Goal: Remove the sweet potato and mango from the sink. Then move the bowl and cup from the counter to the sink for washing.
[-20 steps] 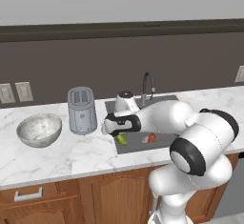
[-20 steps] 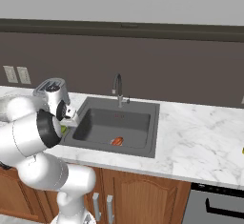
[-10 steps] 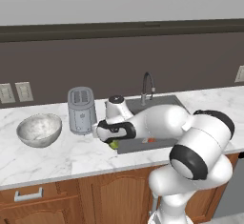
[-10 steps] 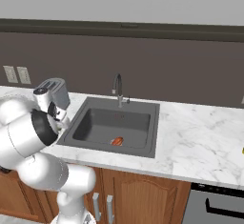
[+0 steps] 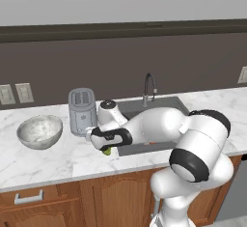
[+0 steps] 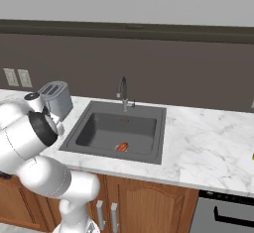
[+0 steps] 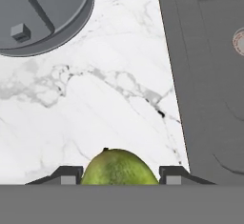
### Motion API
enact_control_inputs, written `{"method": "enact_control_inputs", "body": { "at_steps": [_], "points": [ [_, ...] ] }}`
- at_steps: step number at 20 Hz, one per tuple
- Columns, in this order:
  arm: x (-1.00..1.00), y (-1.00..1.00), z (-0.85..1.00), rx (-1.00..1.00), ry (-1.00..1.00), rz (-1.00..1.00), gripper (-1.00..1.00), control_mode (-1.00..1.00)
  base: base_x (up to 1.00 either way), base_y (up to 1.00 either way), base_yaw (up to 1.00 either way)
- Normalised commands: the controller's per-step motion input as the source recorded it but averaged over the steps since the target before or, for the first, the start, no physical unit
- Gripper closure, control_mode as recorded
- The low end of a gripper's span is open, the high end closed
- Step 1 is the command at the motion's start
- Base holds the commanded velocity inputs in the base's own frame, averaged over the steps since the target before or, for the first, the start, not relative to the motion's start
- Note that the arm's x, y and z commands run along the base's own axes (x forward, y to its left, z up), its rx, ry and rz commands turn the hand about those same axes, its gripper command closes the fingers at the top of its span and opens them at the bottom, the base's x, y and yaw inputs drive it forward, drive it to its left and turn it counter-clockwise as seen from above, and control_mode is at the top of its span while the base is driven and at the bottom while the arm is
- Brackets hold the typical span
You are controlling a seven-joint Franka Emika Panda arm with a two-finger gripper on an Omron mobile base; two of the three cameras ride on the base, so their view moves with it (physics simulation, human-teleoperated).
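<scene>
The green mango [image 7: 119,167] sits between my two fingertips, and my gripper [image 7: 120,174] is shut on it just above the white marble counter, left of the sink [image 7: 177,51]. From the left base, the gripper [image 5: 105,147] points down with the mango [image 5: 107,151] under it, beside the sink's [image 5: 131,106] left rim. The orange-red sweet potato [image 6: 121,147] lies on the floor of the sink [image 6: 78,134]. The mottled whitish bowl [image 5: 40,131] stands on the counter at far left. A yellow sliver of the cup [image 6: 252,156] shows at the right edge.
A grey toaster [image 5: 82,111] stands on the counter between the bowl and my gripper, close behind the hand; the lower part of its side [image 7: 43,13] shows in the hand view. The curved faucet [image 6: 122,92] rises behind the sink. Bare marble lies under and in front of the mango.
The arm has swung left, carrying the mango from over the sink's left part across the rim to above the counter. The sweet potato has stayed in the sink.
</scene>
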Motion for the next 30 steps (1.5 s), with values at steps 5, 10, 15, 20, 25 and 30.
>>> {"method": "enact_control_inputs", "body": {
  "at_steps": [5, 10, 15, 20, 25, 30],
  "points": [
    [-0.01, 0.31, 0.0, 0.0, 0.0, -0.05, 1.0, -1.0, 0.0, 0.0, 0.0],
    [0.0, 0.28, 0.0, 0.0, 0.0, -0.02, 1.0, -1.0, 0.0, 0.0, 0.0],
    [-0.03, 0.25, 0.0, 0.02, 0.0, -0.01, 1.0, -1.0, 0.0, 0.0, 0.0],
    [-0.03, 0.14, -0.01, 0.01, 0.0, -0.01, 1.0, -1.0, 0.0, 0.0, 0.0],
    [-0.01, 0.04, -0.06, 0.01, 0.03, -0.01, 1.0, -1.0, 0.0, 0.0, 0.0],
    [-0.02, 0.07, -0.07, 0.02, 0.0, 0.0, 1.0, -1.0, 0.0, 0.0, 0.0]
  ]
}}
